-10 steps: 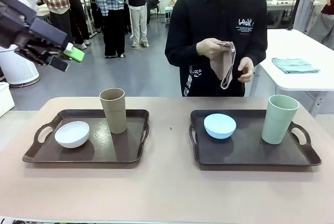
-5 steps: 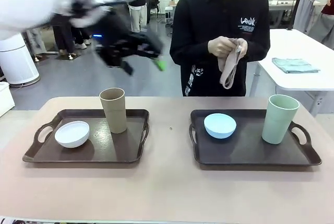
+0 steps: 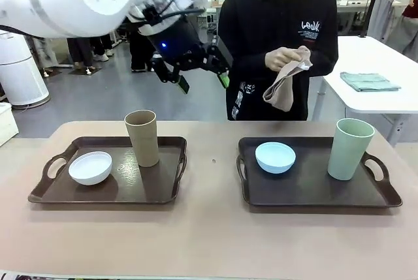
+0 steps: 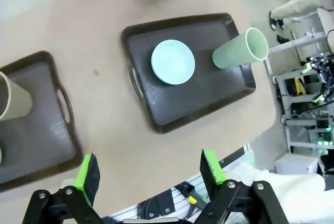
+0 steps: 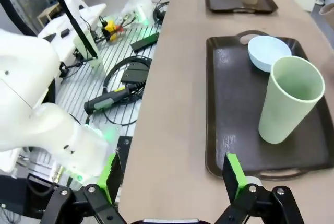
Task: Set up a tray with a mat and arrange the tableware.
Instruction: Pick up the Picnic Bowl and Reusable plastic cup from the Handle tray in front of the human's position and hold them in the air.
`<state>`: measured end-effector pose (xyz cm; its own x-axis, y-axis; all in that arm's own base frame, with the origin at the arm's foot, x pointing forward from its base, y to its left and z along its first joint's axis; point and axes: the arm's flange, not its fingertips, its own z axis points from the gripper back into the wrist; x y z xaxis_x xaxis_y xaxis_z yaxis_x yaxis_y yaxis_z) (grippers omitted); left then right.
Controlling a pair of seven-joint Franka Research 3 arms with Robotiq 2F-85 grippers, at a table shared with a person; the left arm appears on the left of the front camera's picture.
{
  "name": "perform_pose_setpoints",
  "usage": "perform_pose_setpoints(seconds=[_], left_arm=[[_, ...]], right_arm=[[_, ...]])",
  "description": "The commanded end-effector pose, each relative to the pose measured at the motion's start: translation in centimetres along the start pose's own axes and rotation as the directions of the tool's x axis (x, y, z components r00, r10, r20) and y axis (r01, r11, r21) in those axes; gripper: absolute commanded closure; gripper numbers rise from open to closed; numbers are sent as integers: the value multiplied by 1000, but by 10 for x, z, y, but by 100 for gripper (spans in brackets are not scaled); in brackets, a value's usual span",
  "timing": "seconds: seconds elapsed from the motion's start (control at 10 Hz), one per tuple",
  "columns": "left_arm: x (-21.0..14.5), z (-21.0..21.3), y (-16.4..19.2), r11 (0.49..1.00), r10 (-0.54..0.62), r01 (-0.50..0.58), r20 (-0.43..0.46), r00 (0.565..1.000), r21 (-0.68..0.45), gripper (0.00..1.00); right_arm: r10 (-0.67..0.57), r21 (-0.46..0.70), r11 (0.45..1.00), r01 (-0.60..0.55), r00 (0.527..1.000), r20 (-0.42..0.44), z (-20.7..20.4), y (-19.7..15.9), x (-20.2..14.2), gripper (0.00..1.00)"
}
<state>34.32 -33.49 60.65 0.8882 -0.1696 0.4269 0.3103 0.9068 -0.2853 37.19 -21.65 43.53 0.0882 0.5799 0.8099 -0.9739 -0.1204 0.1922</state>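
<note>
Left pincer hangs wide open, empty, touching nothing.

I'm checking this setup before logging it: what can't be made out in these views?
- Front view: the beige cloth is bunched in the person's hands, so its full shape is hidden.
- Front view: the tall tan-brown tapered cup hides its inside bottom behind its own wall.
- Left wrist view: that cup is cut off by the picture's left edge.
</note>
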Motion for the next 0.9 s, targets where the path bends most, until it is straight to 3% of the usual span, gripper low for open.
perform_pose_setpoints(seconds=[0.0,0.1,0.3,0.4,0.5,0.6,0.7,0.8], left_arm=[[7,-17,-2,1000,1,-1,-15,1000,3,0],[18,-17,-9,1000,26,-26,29,999,3,0],[47,-57,-26,990,140,-140,-11,990,-3,0],[65,-91,-40,986,167,-166,-27,986,21,0],[69,-108,-52,986,163,-161,-42,986,49,0],[73,-129,-65,986,155,-152,-39,987,64,0],[79,-145,-74,987,153,-151,-27,988,62,0],[53,-118,-33,989,149,-148,-53,987,25,0]], right_arm=[[29,3,1000,-29,1000,1,-2,-4,-7,0],[41,-67,997,-44,998,-48,2,-21,-10,0],[64,-177,980,-94,984,-167,9,-45,-22,0],[25,-297,950,-99,970,-241,26,-56,-26,0],[14,-359,928,-102,971,-239,34,-58,-25,0],[-19,-412,909,-61,982,-186,44,-62,-28,0],[37,-392,917,-69,995,-90,50,-73,-25,0],[183,-233,960,-158,979,90,50,-73,-21,0]])
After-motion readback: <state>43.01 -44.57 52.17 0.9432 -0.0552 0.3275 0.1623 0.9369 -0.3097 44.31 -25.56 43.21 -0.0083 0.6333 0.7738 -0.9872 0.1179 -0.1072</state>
